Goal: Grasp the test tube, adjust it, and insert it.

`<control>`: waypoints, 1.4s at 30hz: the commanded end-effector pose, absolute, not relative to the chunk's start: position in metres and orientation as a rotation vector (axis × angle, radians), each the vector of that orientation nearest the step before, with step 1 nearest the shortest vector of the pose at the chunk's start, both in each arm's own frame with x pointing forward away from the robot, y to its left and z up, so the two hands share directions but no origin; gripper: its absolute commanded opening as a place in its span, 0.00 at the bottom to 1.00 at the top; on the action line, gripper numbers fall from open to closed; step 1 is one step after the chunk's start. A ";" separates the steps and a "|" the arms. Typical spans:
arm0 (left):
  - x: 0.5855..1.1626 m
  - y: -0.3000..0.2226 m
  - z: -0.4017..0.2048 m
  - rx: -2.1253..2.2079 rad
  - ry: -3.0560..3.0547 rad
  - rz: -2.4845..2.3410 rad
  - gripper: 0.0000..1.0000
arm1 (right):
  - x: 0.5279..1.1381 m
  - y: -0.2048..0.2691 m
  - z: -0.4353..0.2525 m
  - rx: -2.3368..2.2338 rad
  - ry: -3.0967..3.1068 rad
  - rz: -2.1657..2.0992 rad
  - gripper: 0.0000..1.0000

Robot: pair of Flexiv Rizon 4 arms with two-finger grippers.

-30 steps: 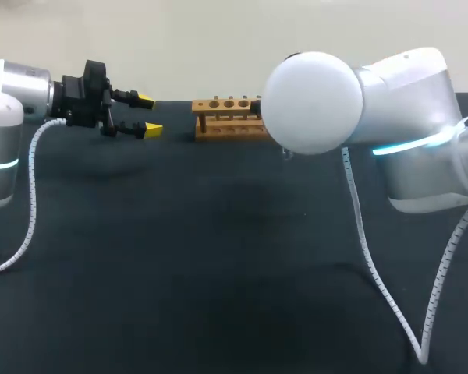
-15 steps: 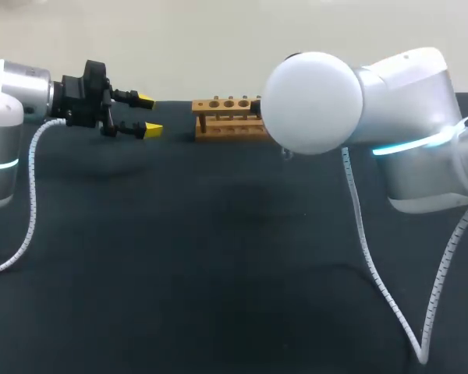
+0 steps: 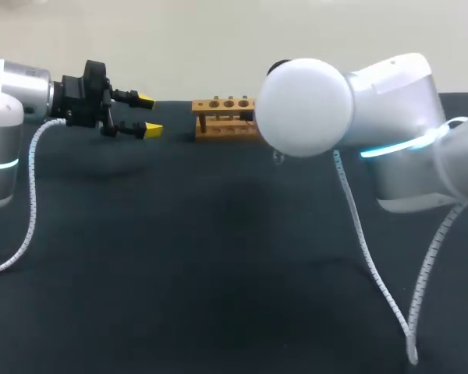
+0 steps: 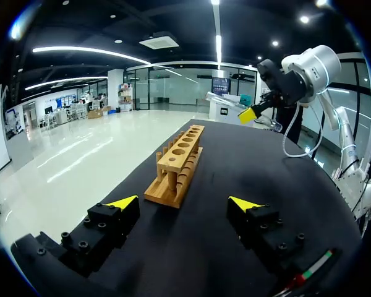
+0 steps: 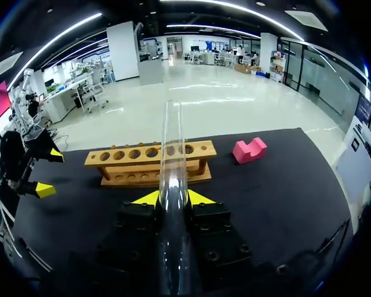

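A clear test tube (image 5: 172, 148) runs forward between the yellow tips of my right gripper (image 5: 173, 198), which is shut on it. Its far end points over the wooden rack (image 5: 149, 162), a block with a row of several holes. In the head view the rack (image 3: 222, 117) stands at the table's back middle, and my right arm's white joint (image 3: 304, 105) hides the right gripper and the tube. My left gripper (image 3: 147, 114) hovers open to the rack's left with nothing in it. The left wrist view has the rack (image 4: 179, 162) ahead of the open left gripper (image 4: 184, 203).
A pink block (image 5: 249, 150) lies on the black table beside the rack, on the end away from my left gripper (image 5: 44, 172). White cables hang from both arms over the table (image 3: 218, 273).
My right arm has shifted a little to the left in the head view. The left arm and the rack have stayed where they were.
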State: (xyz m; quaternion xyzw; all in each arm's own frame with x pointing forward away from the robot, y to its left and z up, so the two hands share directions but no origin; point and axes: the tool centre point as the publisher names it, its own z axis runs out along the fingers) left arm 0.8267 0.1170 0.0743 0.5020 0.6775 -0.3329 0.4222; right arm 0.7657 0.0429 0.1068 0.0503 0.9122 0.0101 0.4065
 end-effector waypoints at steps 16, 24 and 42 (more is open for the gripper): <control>0.826 0.117 0.074 1.255 1.692 -0.831 1.00 | 0.834 0.058 0.039 0.084 2.375 0.035 0.00; 0.826 0.117 0.074 1.255 1.692 -0.831 1.00 | 0.838 0.058 0.032 0.075 2.407 0.038 0.00; 0.826 0.117 0.074 1.255 1.692 -0.831 1.00 | 0.832 0.053 0.029 0.128 2.429 0.042 0.00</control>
